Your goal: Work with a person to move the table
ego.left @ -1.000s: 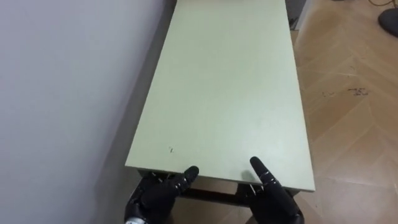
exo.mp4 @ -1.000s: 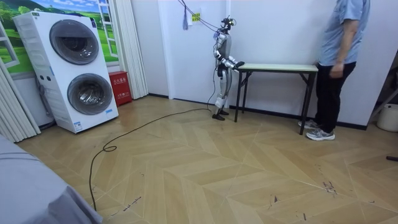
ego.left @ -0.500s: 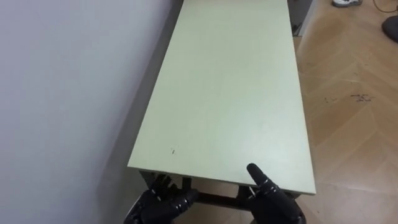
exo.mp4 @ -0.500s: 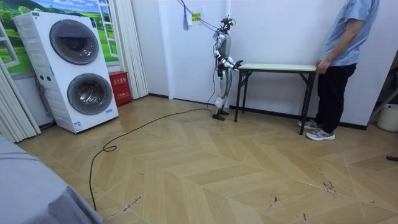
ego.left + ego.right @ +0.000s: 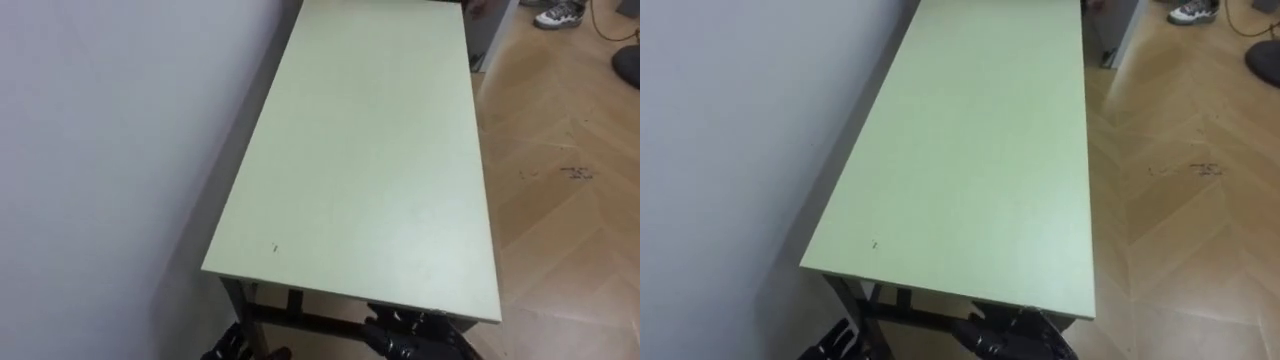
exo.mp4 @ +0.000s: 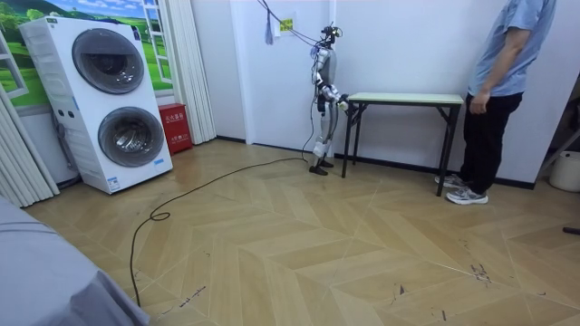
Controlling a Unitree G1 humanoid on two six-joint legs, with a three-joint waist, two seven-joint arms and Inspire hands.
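Observation:
The long table point(image 5: 370, 150) has a pale green top and dark legs, and its left side runs along a white wall. I stand at its near end. My right hand point(image 5: 408, 334) sits just under the near edge, dark against the frame. My left hand point(image 5: 226, 351) is low beside the near left leg, mostly cut off by the picture's bottom. In the room view the table point(image 6: 403, 98) stands between me and a person point(image 6: 494, 81) at the far end. The person's hand point(image 6: 475, 102) hangs close to that end of the table.
The white wall point(image 5: 110, 150) hems the table's left side. Wooden floor point(image 5: 560, 200) lies open to the right. A black round base point(image 5: 628, 62) and the person's shoe point(image 5: 556, 13) are at the far right. A stacked washer and dryer point(image 6: 122, 100) stands at the room view's left.
Both my hands have dropped from the table's near edge to beneath it. The person, who stood more upright earlier, now leans back from the far end.

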